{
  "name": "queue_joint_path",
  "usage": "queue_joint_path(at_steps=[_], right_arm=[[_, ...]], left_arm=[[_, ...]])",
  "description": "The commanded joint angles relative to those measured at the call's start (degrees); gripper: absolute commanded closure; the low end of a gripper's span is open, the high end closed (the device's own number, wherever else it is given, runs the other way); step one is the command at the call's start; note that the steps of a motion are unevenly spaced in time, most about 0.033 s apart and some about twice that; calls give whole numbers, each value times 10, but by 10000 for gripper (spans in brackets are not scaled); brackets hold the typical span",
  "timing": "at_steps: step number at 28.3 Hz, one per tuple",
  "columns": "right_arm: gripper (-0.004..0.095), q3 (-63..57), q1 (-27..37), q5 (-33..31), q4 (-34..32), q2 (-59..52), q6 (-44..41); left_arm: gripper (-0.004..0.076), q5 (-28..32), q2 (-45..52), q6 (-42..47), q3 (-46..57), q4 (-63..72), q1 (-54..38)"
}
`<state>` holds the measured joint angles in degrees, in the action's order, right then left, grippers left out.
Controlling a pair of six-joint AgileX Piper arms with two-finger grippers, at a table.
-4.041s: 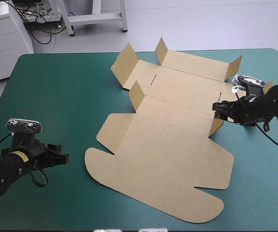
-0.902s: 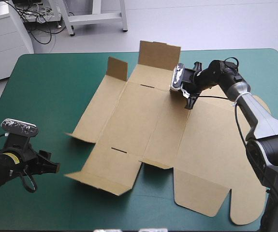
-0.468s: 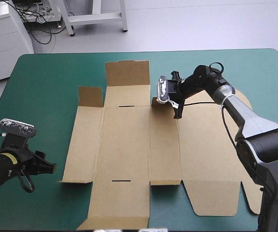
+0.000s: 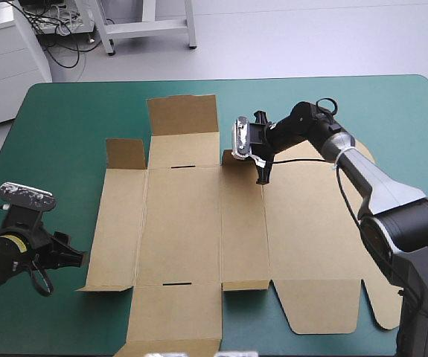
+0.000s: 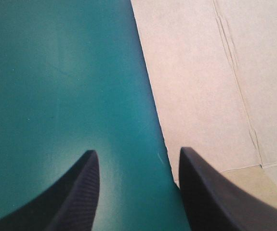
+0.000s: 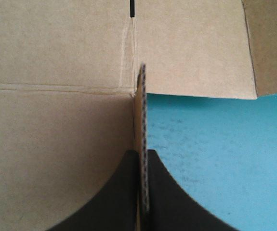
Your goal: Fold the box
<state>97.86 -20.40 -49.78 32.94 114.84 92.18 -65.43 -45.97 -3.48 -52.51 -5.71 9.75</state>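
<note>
Brown board lay spread almost flat across the cover point(image 4: 65, 126) — the box point(image 4: 199, 238), its walls not yet raised. The right gripper point(image 6: 142, 155) was clenched on a small upright flap point(image 4: 231, 156) at its far edge; the left gripper point(image 5: 138, 153), released, hovered just beside its left edge. Seemingly the step in hand was squaring the sheet for the first fold; next, the left would need to grasp that edge.

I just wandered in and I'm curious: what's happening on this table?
Two robot arms are working on a brown box, a cut sheet lying mostly flat on the teal-green table. The right gripper has its fingers shut on a small raised flap at the sheet's far edge. The left gripper hovers open by the sheet's left edge.
</note>
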Motion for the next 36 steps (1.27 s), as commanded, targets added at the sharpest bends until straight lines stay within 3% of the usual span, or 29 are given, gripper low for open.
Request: queue_joint_path(at_steps=[1,8,13,21,25,27,28,32,33,36], right_arm=[[860,18,1,11,30,-33,-4],[572,18,1,-11,32,-33,-7],[413,19,1,19,32,-40,-47],[394,20,5,89,4,-110,-170],[394,20,14,86,-53,-157,-303],[394,20,17,64,-81,-175,-370],[394,20,25,30,-112,-192,-445],[395,19,49,-69,-149,-216,-596],[395,18,67,-140,-149,-220,-642],[395,16,86,-217,-149,-225,-674]], left_arm=[[363,22,2,6,-19,-1,1],[363,22,2,6,-19,-1,1],[363,22,2,6,-19,-1,1],[344,22,-7,17,-19,-1,1],[344,22,-25,19,-24,11,1],[344,19,-39,19,-30,24,1],[344,16,-58,18,-36,25,1],[344,23,-94,18,-53,29,1],[344,34,-112,18,-59,34,1],[344,49,-137,18,-61,36,0]])
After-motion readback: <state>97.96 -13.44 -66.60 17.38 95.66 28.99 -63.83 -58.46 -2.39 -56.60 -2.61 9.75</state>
